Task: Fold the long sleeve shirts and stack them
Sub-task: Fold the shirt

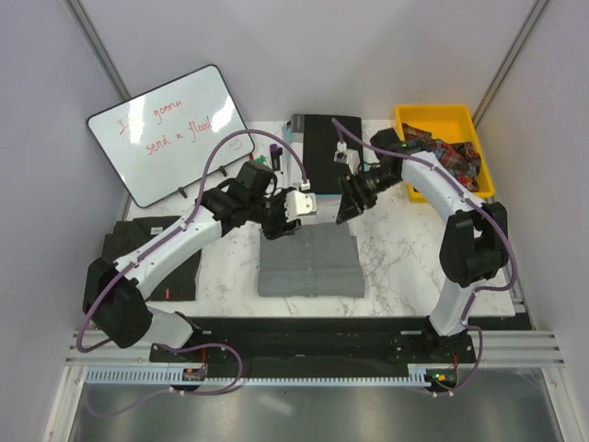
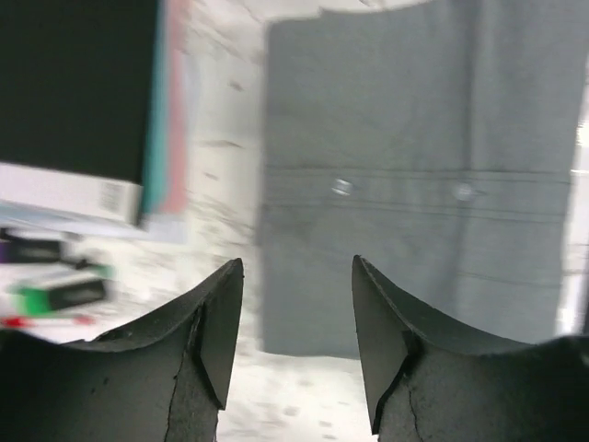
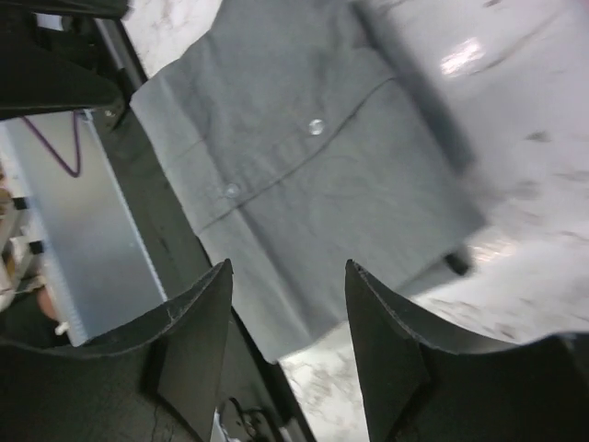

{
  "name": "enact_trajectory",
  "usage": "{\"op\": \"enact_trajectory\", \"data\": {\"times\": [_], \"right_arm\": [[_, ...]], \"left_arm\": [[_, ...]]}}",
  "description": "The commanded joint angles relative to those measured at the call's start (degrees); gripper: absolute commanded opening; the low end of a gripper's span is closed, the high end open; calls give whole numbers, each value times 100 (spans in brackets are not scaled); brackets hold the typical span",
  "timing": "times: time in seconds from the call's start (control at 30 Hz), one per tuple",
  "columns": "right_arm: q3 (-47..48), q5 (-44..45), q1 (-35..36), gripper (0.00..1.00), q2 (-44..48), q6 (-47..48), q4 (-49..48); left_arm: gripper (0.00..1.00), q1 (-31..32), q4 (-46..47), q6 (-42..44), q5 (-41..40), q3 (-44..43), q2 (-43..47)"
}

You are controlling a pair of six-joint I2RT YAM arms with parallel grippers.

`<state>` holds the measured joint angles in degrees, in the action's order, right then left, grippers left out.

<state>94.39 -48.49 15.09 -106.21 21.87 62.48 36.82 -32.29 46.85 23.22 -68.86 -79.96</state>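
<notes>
A white marble surface (image 1: 396, 249) is carrying the folded grey shirt (image 1: 310, 262) at its centre (whiteboard (image 1: 170, 138) leaning rear-left, yellow bin (image 1: 433, 112) rear-right), with pale walls (image 1: 368, 46) enclosing it. Above the shirt, the left jaws and right jaws are hanging released, empty.

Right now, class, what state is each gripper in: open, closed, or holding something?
Left gripper: open, holding nothing, over the folded grey shirt.
Right gripper: open, holding nothing, over the same shirt.
</notes>
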Motion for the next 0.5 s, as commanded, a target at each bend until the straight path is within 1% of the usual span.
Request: {"op": "enact_trajectory", "data": {"times": [0.0, 0.07, 0.13, 0.23, 0.33, 0.4, 0.47], "right_arm": [[-1220, -135, 275, 59, 162, -1017, -956], [-1553, 75, 284, 57, 119, -983, -1132], [-1721, 348, 284, 57, -39, -991, -1377], [-1731, 744, 275, 56, -469, -895, -1623], [-1442, 1201, 257, 56, -926, -895, -1966], [-968, 1306, 214, 57, -1329, -895, -1959], [-591, 1377, 205, 56, -1463, -895, -1950]], "left_arm": [[56, -122, -963, -2240, 508, 312, -536], [57, -122, -954, -2652, 543, 355, -721], [57, -122, -823, -2978, 368, 408, -1055], [57, -122, -656, -3278, 140, 382, -1607], [57, -122, -349, -3507, -80, 268, -2135], [57, -148, -252, -3621, -221, -4, -2417], [57, -297, -172, -3630, -265, -371, -2742]]}}
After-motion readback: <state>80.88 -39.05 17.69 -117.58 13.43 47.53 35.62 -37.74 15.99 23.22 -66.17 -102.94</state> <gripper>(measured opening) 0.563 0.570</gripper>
